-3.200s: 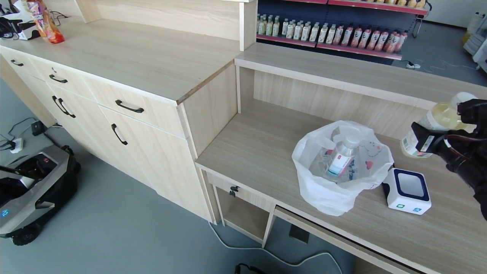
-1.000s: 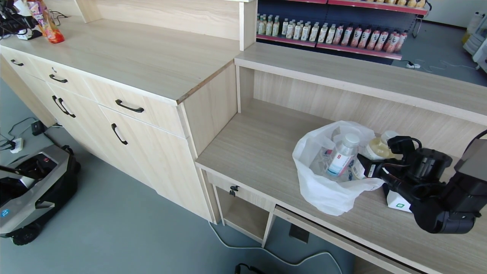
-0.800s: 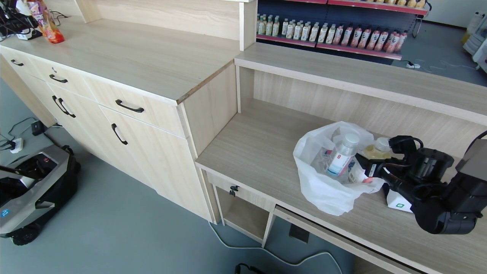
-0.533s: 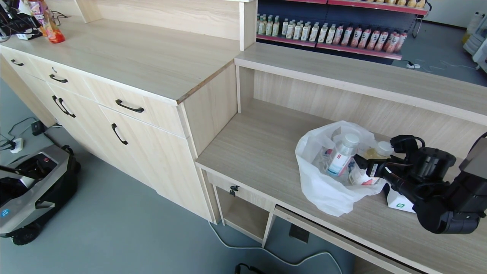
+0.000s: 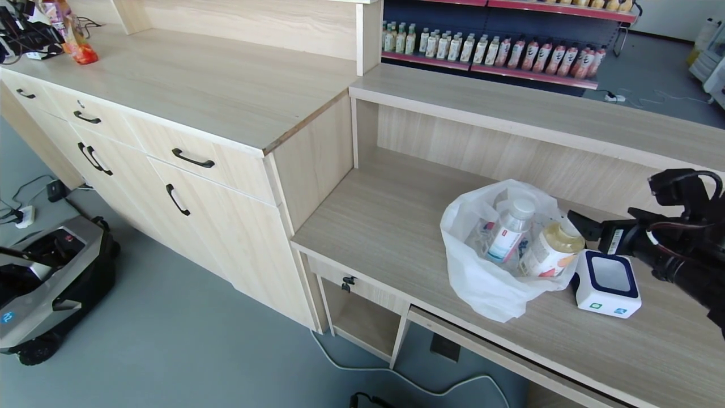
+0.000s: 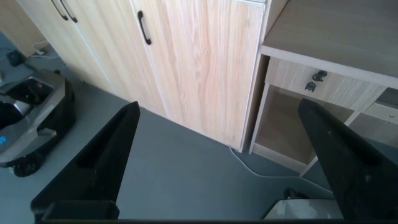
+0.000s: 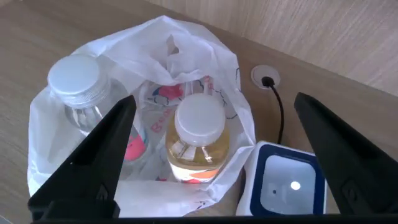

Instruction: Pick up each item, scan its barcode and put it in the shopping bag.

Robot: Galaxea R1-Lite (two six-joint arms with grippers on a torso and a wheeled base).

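Note:
The white shopping bag (image 5: 481, 283) stands open on the lower desk. Inside it a clear water bottle (image 5: 510, 229) and a yellow drink bottle (image 5: 550, 253) stand side by side. The white scanner (image 5: 609, 277) sits just right of the bag. My right gripper (image 5: 595, 231) hovers open and empty above the scanner, a short way right of the yellow bottle. In the right wrist view the gripper (image 7: 214, 102) looks down on the yellow bottle (image 7: 194, 152), the clear bottle (image 7: 78, 81), the bag (image 7: 186, 43) and the scanner (image 7: 286, 183). My left gripper (image 6: 217, 106) is open over the floor.
An orange snack packet (image 5: 71, 31) stands at the far left of the higher counter (image 5: 198, 85). A back wall (image 5: 510, 153) borders the desk behind the bag. A cable grommet (image 7: 266, 78) lies behind the scanner. Cabinet doors (image 6: 199, 62) face the grey floor.
My right gripper lowered the yellow bottle into the bag, let go of it and drew back to the right. The bottle now stands in the bag; the scanner is uncovered.

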